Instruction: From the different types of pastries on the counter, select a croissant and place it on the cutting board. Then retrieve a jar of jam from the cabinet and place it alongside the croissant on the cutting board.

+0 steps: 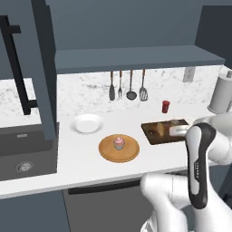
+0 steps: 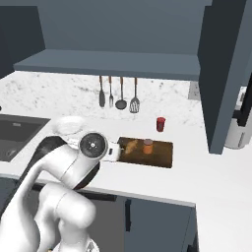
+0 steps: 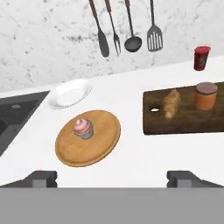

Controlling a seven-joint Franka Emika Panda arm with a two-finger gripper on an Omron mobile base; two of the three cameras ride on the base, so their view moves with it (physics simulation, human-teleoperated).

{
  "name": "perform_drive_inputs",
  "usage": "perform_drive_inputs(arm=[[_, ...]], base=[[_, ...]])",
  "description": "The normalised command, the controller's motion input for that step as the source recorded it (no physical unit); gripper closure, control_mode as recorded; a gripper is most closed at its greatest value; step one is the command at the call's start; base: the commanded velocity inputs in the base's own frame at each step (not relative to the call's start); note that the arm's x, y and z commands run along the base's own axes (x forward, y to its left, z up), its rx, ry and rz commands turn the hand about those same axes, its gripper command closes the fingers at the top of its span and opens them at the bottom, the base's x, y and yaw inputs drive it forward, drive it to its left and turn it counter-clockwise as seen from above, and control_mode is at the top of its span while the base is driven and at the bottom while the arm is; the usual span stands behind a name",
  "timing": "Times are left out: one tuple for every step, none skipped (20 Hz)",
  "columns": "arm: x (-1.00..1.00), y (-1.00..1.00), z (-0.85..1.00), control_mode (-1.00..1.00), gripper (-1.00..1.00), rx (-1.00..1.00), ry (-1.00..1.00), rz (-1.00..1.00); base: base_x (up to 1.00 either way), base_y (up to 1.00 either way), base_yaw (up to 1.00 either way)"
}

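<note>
Fingers stand wide apart and empty, hovering above the bench, back from the board; on that dark board the croissant lies just beside the jam jar, both upright and free; judged from this, both placements look done and the next move calls only for a clear retreat; nearby sit a cupcake on a round board, a white plate, a red jar and hanging utensils; nothing blocks the way.
</note>
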Motion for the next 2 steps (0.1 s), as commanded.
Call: perform_drive_inputs(arm=[[-0.89, 0.66, 0.51, -1.0, -1.0, 0.16, 0.37, 0.09], [-0.81, 0.73, 0.51, -1.0, -1.0, 0.13, 0.37, 0.08]], base=[[0.0, 0.0, 0.0], [0.0, 0.0, 0.0]])
